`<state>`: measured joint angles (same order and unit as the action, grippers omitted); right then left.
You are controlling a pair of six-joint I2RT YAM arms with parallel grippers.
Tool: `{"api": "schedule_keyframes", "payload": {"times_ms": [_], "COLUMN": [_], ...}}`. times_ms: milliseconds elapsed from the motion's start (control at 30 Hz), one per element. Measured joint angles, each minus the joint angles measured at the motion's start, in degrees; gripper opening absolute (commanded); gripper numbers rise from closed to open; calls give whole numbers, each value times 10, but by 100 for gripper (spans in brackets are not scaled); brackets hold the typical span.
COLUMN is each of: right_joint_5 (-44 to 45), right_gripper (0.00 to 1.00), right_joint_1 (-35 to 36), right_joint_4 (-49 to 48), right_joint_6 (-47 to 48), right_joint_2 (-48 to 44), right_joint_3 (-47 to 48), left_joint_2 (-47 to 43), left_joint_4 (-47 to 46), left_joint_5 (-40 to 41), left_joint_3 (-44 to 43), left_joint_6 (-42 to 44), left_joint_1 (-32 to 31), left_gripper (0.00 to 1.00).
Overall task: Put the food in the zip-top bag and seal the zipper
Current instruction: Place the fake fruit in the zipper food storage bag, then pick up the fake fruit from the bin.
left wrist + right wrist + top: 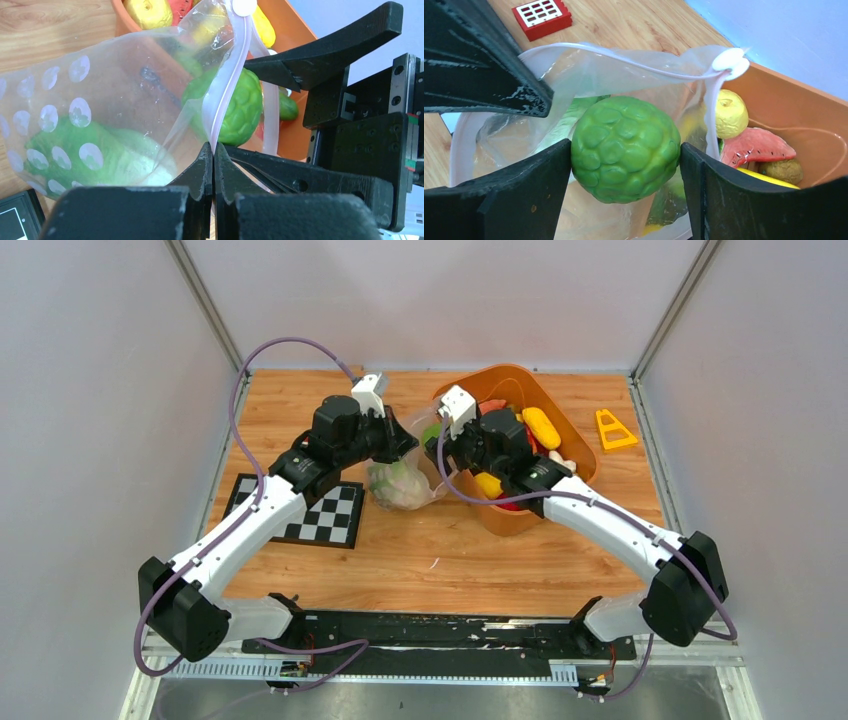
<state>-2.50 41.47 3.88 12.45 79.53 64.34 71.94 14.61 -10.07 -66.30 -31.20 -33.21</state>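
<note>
Green custard apple (625,149) sits clamped between the right fingers (524,185), seemingly just inside the open zip-top bag (100,100); the left fingers (200,172) pinch its zipper (226,85).

This is a lab test cell. Plain pale walls (90,390) on metal posts (205,305) box in my wooden surface (420,560); a printed checkerboard (312,513) lies left of my left hand (403,447); my arms (250,530) are bolted to a black rail (430,625).
</note>
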Motion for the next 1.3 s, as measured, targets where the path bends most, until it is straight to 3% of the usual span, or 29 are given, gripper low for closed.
{"api": "schedule_keyframes", "payload": {"times_ms": [200,467,667,967,1300], "right_joint_5": [-6,-38,13,42,174], "right_gripper": [86,86,81,79,76], "right_joint_1": [-12,-28,-71,-257,-265], "right_joint_4": [1,1,-12,85,147], "right_joint_6": [-50,-90,-116,-228,-162], "right_joint_2": [-4,-76,-144,11,99], "right_joint_3": [0,-9,-37,-17,40], "left_joint_2": [0,0,0,-6,-10], "left_joint_4": [-3,-3,-3,-2,9], "left_joint_5": [2,6,11,12,12], "left_joint_3": [0,0,0,0,0], "left_joint_6": [0,-2,-2,-2,-2], "left_joint_1": [0,0,0,0,0], "left_gripper": [0,0,0,0,0]}}
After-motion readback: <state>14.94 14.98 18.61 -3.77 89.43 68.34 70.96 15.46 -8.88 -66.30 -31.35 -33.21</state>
